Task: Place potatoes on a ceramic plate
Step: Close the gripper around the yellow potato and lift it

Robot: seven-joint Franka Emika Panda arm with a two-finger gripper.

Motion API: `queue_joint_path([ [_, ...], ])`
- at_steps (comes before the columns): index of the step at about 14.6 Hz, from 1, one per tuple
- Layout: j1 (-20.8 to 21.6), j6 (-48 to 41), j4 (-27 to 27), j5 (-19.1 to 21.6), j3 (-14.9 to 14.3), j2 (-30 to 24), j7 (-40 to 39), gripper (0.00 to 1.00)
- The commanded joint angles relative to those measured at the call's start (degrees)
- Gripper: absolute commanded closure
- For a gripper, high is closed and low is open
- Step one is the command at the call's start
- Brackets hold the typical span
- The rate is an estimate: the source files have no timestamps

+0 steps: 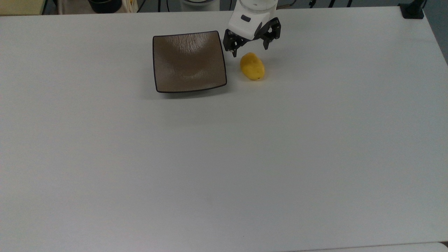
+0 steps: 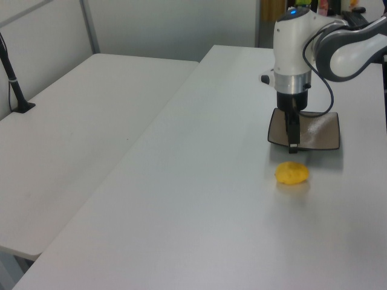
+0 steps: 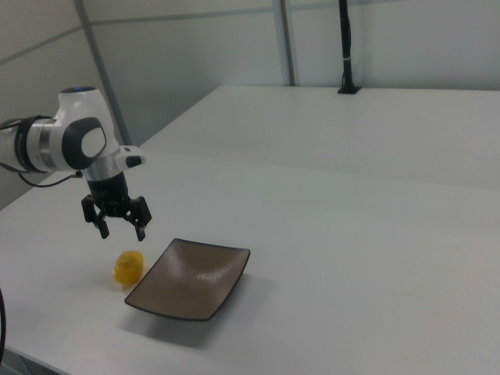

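Note:
The yellow, egg-shaped potato lies on the white table just off the plate's right edge in the top view. The square brown ceramic plate with a thin black rim has nothing on it. My gripper hangs open above the table, its fingers spread wide, just behind the potato's far end in the top view and apart from it. It holds nothing.
The white table stretches wide and bare in front of the plate. A second white table joins it at the left view's left. A black post stands at the far edge in the right view.

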Motion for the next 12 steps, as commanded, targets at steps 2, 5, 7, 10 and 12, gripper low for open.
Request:
queue_joint_path([
  [2,1.27,4.96,-2.75,-0.24,0.25,2.38,-0.05,0.00],
  [5,1.27,6.80,-3.28,-0.85,0.69,4.31,-0.05,0.00],
  [7,1.36,7.33,-3.98,-0.94,0.87,4.76,-0.05,0.00],
  [10,1.36,8.47,-4.77,-1.38,1.04,5.64,-0.05,0.00],
  [12,1.36,8.83,-4.86,-1.82,1.13,6.51,-0.05,0.00],
])
